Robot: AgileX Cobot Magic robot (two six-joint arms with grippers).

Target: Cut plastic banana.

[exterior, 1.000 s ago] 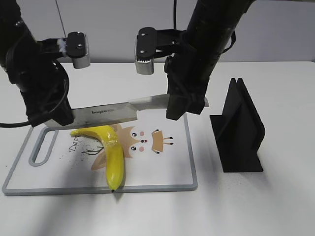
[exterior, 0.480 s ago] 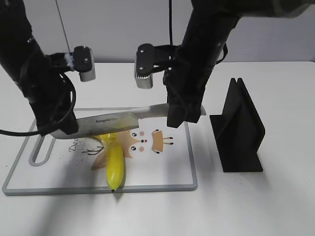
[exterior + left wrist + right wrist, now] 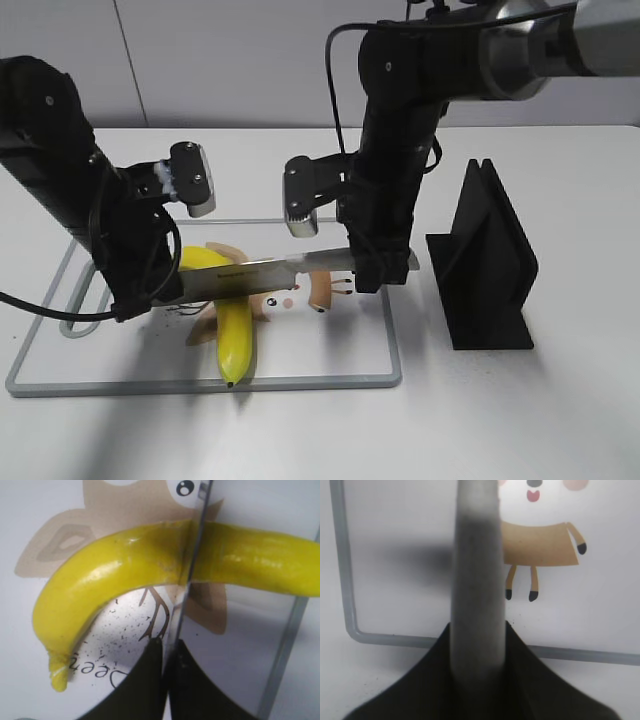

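The glossy bright-yellow curved plastic banana point(image 3: 232, 325) lies on the white grey-rimmed cutting board point(image 3: 330, 350) printed with a cartoon fox, on the white worktop point(image 3: 560, 420). Its dark tip points at the board's near edge.

The long steel-bladed kitchen knife point(image 3: 255, 277) lies nearly level across the banana's upper half. In the left wrist view the blade edge point(image 3: 192, 560) sits in a seam running across the yellow body point(image 3: 110, 580).

The right arm comes down steeply from the upper right, its wrist bent so the black right claw point(image 3: 378, 268) points at the board. It is clenched on the knife's pale grey handle point(image 3: 476, 580), which fills the gap between its two dark fingers.

The left arm leans in low from the left, with the black left claw point(image 3: 150, 295) down at the blade's tip end. In its wrist view the two dark fingers point(image 3: 145, 690) stand close on either side of the blade, seemingly pinching it, though actual contact is hard to confirm.

A black slotted knife stand point(image 3: 485, 262) stands upright on the worktop, right of the board.
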